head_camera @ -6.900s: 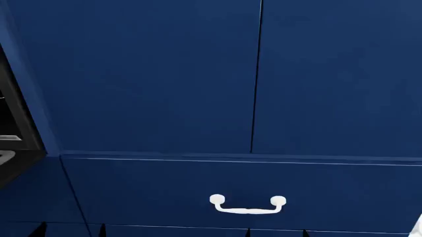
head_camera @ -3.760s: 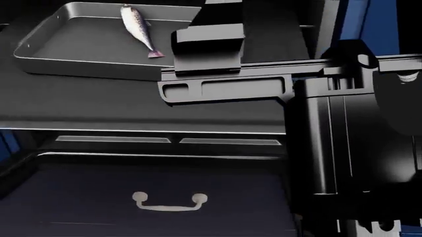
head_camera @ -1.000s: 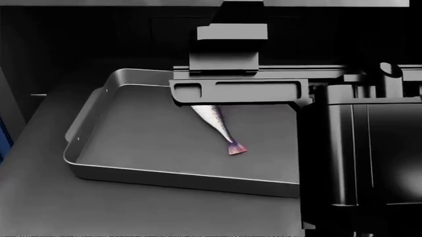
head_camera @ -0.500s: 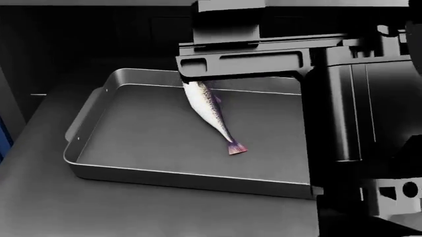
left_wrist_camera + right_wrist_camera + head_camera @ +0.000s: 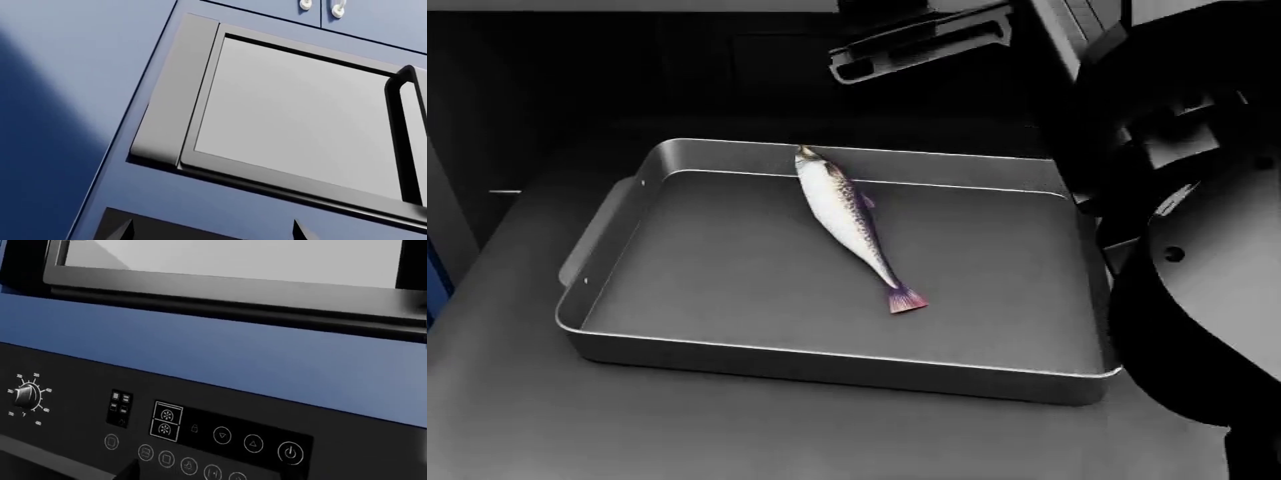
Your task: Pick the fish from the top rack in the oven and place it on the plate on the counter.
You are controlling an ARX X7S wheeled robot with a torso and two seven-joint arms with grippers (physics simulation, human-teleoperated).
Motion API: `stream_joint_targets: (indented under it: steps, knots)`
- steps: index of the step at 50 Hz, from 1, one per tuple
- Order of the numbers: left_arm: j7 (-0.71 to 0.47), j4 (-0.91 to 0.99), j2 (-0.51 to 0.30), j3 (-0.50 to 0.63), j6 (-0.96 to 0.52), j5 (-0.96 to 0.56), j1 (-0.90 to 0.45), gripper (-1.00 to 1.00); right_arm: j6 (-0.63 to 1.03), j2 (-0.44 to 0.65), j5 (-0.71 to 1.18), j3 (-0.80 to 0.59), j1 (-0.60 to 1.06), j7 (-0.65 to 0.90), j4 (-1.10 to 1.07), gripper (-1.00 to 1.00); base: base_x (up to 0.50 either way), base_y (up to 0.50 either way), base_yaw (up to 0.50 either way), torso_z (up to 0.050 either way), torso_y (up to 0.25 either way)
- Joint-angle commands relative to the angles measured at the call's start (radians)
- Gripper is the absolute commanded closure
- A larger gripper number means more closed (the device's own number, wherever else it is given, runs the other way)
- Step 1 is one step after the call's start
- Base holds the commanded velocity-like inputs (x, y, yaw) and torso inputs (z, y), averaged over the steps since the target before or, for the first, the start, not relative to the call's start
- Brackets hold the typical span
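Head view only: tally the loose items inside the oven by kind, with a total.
Fish: 1
Metal tray: 1
Total: 2. The fish lies diagonally in the tray; no hand is touching it.

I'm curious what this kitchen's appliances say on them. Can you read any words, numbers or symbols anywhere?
No words or brand names show anywhere.
Control panel: symbols only, among them an up arrow, another arrow and a power sign; the remaining icons are too small to tell.
Round knob: tiny numbers ring it, too blurred to read.
Fish and metal tray: no markings.
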Motion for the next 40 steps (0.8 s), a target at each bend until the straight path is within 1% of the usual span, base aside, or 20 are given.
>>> stream_joint_targets:
  steps: [1,5,8,14,19,22,40]
  knots:
    - [-0.052,0.001,-0.069,0.075,0.080,-0.006,-0.032,-1.00,-0.056,-0.026,-0.074,-0.053,0.019,-0.156,0.235,-1.00,0.00,0.00,0.00,0.000,0.000]
    - [-0.074,0.003,-0.090,0.104,0.104,-0.008,-0.050,-1.00,-0.097,-0.048,-0.117,-0.077,0.000,-0.205,0.335,-1.00,0.00,0.00,0.00,0.000,0.000]
    - [-0.091,0.003,-0.112,0.134,0.127,-0.009,-0.069,-1.00,-0.119,-0.049,-0.148,-0.106,-0.022,-0.243,0.368,-1.00,0.00,0.00,0.00,0.000,0.000]
    - [-0.110,0.001,-0.132,0.178,0.154,-0.009,-0.098,-1.00,-0.093,-0.056,-0.122,-0.140,-0.079,-0.289,0.424,-1.00,0.00,0.00,0.00,0.000,0.000]
    - [-0.119,0.000,-0.143,0.202,0.171,-0.003,-0.105,-1.00,-0.067,-0.042,-0.120,-0.178,-0.088,-0.330,0.414,-1.00,0.00,0.00,0.00,0.000,0.000]
    - [-0.121,-0.002,-0.147,0.211,0.179,0.002,-0.106,-1.00,-0.045,-0.037,-0.109,-0.187,-0.083,-0.337,0.410,-1.00,0.00,0.00,0.00,0.000,0.000]
    - [-0.118,-0.014,-0.159,0.245,0.217,0.027,-0.093,-1.00,-0.047,-0.039,-0.108,-0.198,-0.108,-0.335,0.416,-1.00,0.00,0.00,0.00,0.000,0.000]
